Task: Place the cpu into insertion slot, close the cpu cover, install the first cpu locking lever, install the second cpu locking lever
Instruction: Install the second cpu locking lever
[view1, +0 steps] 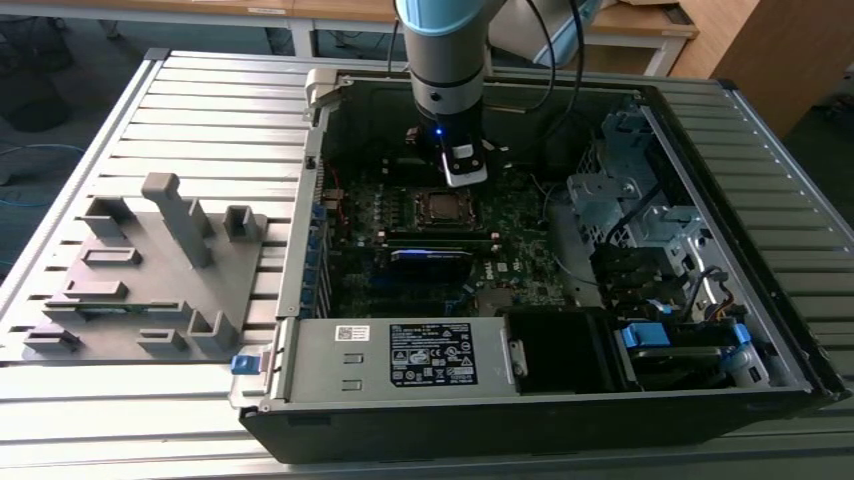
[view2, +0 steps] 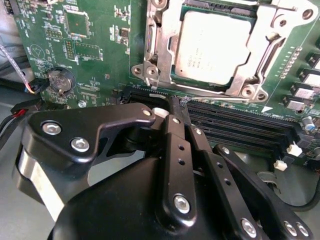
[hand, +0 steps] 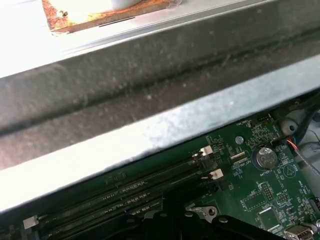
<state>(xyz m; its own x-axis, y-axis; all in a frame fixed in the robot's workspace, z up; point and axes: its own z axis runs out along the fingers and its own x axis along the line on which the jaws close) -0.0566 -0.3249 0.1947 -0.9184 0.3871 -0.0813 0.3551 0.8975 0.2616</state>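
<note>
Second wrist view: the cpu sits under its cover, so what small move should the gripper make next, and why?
Probably ease the gripper toward the lever on the nearest socket edge: the cpu is seated, the cover lies over it, and the gripper sits short of the socket.

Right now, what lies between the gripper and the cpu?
In the second wrist view, the long black memory slots and a silver locking lever lie between the gripper and the cpu.

We see a ribbed grey metal table (view1: 200, 110). On it sit an open computer case (view1: 534, 400) and, toward the exterior view's left, a grey plastic fixture (view1: 147, 270).
</note>
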